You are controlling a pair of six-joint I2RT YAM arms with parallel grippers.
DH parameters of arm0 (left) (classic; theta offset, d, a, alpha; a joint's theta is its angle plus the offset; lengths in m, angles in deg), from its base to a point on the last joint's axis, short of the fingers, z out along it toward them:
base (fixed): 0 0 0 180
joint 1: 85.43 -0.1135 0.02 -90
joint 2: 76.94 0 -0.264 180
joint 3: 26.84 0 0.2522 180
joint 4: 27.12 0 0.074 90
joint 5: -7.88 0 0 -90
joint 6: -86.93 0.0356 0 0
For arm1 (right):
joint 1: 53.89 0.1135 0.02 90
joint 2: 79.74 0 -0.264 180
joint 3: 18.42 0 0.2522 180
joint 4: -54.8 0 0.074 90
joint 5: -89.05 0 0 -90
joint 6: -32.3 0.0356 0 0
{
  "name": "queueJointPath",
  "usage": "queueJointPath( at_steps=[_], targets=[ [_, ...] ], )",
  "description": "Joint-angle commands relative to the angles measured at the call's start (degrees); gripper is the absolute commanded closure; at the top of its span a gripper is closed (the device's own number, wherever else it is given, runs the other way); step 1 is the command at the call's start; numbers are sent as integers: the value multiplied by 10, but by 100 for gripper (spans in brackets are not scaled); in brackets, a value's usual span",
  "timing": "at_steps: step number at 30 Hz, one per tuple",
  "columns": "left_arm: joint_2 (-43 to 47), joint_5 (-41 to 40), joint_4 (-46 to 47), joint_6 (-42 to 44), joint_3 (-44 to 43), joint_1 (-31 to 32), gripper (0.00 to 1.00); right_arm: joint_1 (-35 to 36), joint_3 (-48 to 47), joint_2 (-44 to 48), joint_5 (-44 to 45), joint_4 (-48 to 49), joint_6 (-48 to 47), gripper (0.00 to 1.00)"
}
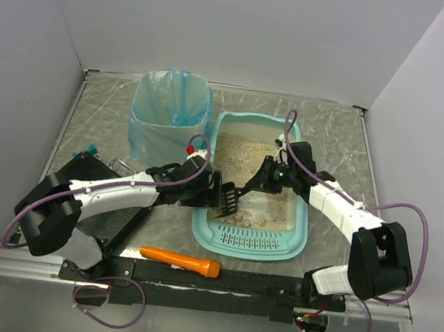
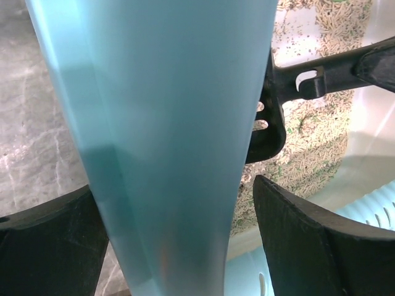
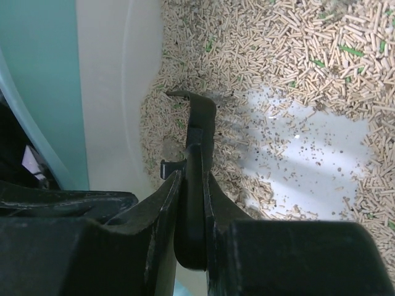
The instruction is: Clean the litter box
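litter box sits centre-right on desk, beside blue-bagged bin. left gripper jaws straddle its left wall, prob to brace it; can't tell if clamped. right gripper jaws pinch black scoop, tines down in pellet litter nr that wall. bare floor patch shows. bin contents unclear.

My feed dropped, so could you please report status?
Left claw straddles light teal plastic litter box wall, grip unclear. Right claw shut on black scoop, in litter.
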Motion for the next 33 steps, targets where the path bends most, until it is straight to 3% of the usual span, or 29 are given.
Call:
queueJointPath(
  at_steps=[1, 8, 18, 33],
  targets=[
    [8, 17, 38, -19, -15, 7, 10, 40, 47, -16, -3, -44, 29, 100],
    [58, -1, 34, -42, -1, 8, 1, 5, 88, 81, -19, 14, 111, 100],
    [104, -14, 34, -67, 15, 8, 1, -54, 170, 170, -43, 86, 185, 100],
    [135, -13, 49, -66, 29, 8, 1, -88, 191, 330, 24, 117, 231, 100]
  ],
)
